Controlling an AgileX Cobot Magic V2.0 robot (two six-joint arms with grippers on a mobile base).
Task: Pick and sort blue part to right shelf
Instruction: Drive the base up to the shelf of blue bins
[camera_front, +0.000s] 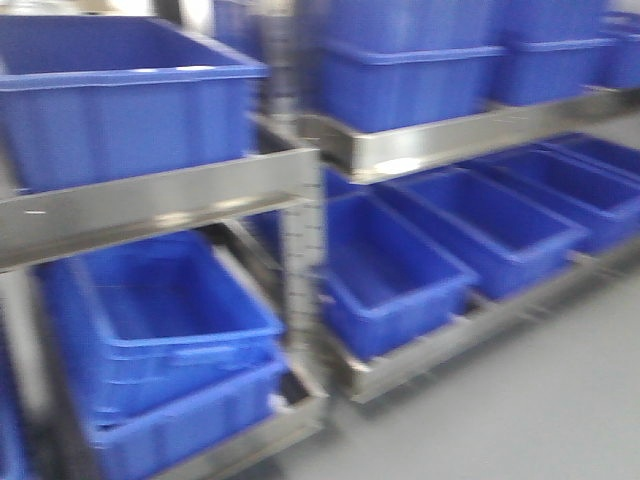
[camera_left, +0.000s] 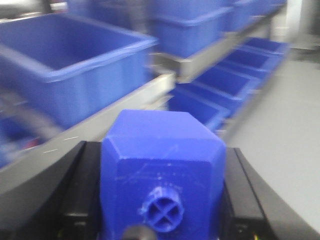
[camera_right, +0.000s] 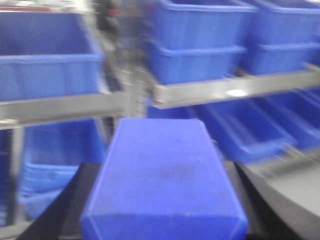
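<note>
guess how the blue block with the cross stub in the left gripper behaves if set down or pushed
Probably stiff: the blue block shows crisp bevelled edges between the black fingers. Its flat faces suggest it would sit rather than roll, though the cross stub might tip it if set that side down.

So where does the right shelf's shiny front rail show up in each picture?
Front view: front rail crosses the upper right, rising rightward.
Left wrist view: upper centre, rising to the right.
Right wrist view: right half, above centre, nearly level.
Shared landmark: stacked blue totes just above it.
</note>
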